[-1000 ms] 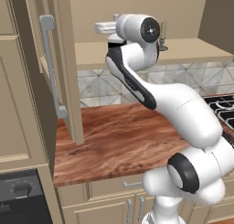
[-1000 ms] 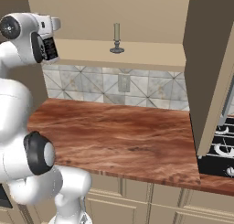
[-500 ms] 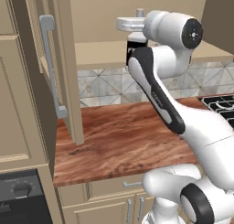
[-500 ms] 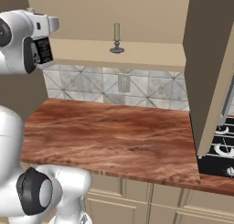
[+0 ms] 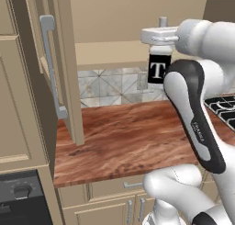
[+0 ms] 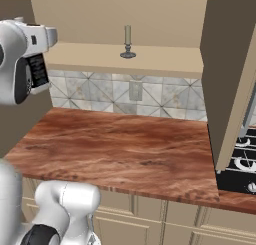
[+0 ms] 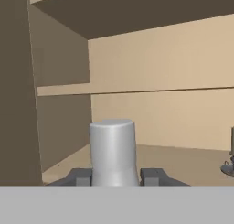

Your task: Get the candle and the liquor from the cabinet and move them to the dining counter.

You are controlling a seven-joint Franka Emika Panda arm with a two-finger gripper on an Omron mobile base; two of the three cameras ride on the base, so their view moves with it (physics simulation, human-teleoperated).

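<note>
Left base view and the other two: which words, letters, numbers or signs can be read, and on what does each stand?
"T": white label on the small square black liquor bottle held in the gripper.
Small dark marking on the white arm's forearm: too small to read.
Nothing else legible.

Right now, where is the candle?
The candle stands upright on the open cabinet's shelf, above the tiled backsplash, seen upper middle in the right base view.
</note>
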